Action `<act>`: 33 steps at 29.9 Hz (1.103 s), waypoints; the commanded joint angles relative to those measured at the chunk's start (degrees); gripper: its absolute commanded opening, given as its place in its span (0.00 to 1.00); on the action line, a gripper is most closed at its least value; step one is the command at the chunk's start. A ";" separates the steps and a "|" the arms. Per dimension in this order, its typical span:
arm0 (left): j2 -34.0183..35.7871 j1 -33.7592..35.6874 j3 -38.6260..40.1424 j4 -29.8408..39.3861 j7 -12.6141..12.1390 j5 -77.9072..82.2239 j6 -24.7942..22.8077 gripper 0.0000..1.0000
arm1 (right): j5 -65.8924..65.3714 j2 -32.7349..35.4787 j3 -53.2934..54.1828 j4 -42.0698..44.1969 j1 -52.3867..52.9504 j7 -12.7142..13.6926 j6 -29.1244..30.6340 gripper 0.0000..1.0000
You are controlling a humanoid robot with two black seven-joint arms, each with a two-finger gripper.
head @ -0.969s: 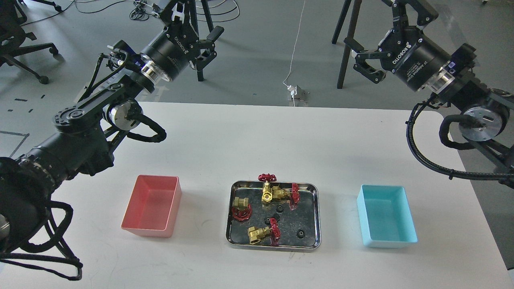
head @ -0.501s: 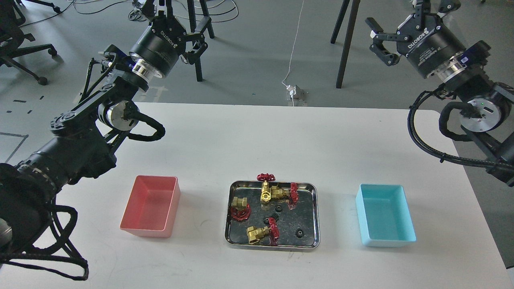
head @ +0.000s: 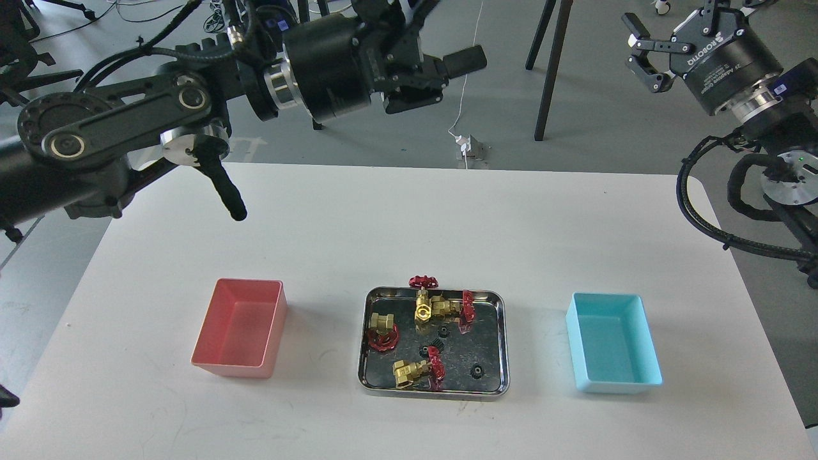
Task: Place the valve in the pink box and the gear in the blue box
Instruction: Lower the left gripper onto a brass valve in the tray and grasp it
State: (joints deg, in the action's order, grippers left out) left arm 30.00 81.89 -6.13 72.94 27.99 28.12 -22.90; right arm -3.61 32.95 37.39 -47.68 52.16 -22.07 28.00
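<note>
Reaching down to the steel tray point(head: 505, 345) is the step in hand, I think, because both boxes look empty. The left gripper point(head: 441, 76) hangs high, far beyond the table, with fingers spread and holding nothing. The right gripper point(head: 645, 54) is also high at the far right; its fingers seem spread apart and empty.

A valve point(head: 415, 372) lies in the near part of the tray, and a gear point(head: 476, 371) lies just right of it. The pink box point(head: 239, 329) stands left of the tray, the blue box point(head: 613, 351) right.

To do it well, the left gripper should come down straight over this valve and close on the brass body, not on the red wheel, avoiding the gear beside it.
</note>
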 commanded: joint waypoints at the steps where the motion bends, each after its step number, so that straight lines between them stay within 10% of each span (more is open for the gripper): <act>1: -0.47 12.03 -23.96 3.86 0.01 6.32 9.95 0.99 | 0.01 -0.69 -0.29 2.23 -0.39 0.01 0.00 1.00; 10: -19.87 19.89 -67.31 4.23 0.01 23.29 50.72 0.96 | -0.70 -5.26 -1.26 3.91 1.44 3.16 -2.41 1.00; 15: -25.43 14.36 -72.09 1.95 0.01 23.91 50.90 0.96 | -0.70 -11.23 -3.02 8.99 7.77 9.32 -8.57 1.00; 33: -26.57 1.78 -69.37 -7.90 0.01 27.42 50.90 0.86 | -0.61 -12.74 -3.90 12.17 7.96 9.76 -9.02 1.00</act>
State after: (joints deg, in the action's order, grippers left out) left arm 3.77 84.36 -75.81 66.45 28.00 55.53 28.02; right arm -4.23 20.13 33.50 -35.48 60.13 -12.30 18.98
